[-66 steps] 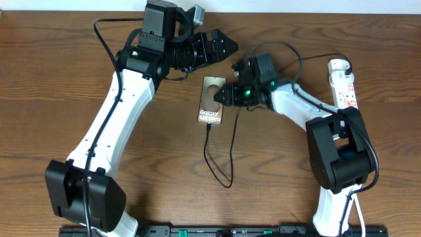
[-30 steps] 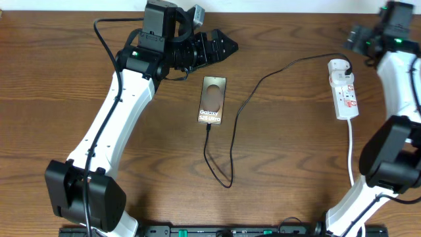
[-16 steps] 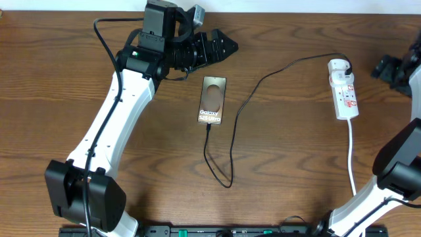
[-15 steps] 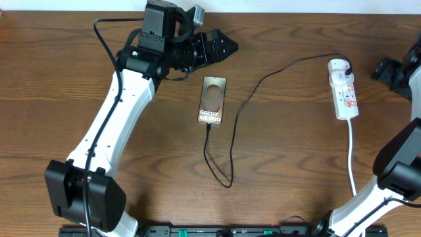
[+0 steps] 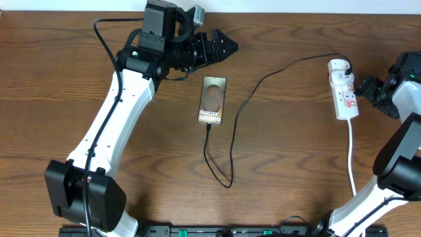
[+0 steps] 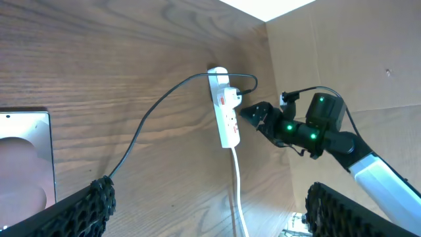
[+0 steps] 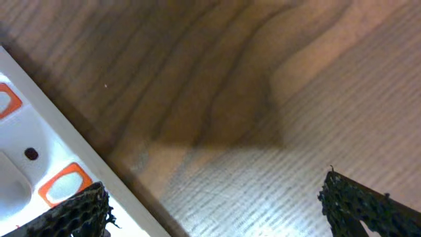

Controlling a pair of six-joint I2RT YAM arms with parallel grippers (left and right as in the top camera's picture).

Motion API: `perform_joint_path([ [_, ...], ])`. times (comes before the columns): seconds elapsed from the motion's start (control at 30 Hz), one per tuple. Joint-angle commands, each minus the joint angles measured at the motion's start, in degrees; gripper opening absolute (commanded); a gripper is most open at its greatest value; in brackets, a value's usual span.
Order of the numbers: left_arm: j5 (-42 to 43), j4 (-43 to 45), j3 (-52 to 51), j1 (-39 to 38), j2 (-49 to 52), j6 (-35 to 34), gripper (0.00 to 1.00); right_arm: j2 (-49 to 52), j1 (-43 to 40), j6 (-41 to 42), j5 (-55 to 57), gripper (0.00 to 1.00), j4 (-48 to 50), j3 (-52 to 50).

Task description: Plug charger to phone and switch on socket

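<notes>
Right claw [image 5: 366,88] nearer socket [image 5: 345,93], "Galaxy S25 Ultra"

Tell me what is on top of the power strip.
At the far end of the power strip a round white adapter is plugged in, its black cable leading away. Red-marked switches show beside it. The outlet under the adapter is hidden.

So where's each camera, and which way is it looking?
Overhead: above the table, looking down on left arm, right arm, phone, charger, socket.
Left wrist: on the left tool, facing across toward the socket and right tool; own fingers at bottom corners.
Right wrist: low over the table, facing down at the socket's edge; its fingers at bottom corners.
Shared: all show the socket.
</notes>
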Motion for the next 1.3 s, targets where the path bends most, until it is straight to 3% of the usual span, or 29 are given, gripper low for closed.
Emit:
perform_joint_path([
  [0.0,-0.3,-0.1,0.9,0.3,-0.3,0.2,0.93,-1.2,0.0,-0.4,-3.3,0.99,4.0,-2.4],
  [0.23,-0.3,-0.1,0.9,0.3,-0.3,0.2,0.93,-1.2,0.0,-0.4,-7.7,0.99,12.0,-6.5],
  [1.27,-0.3,-0.1,0.9,0.3,-0.3,0.2,0.93,1.6,0.0,-0.4,-9.3,0.99,8.9,-6.9],
])
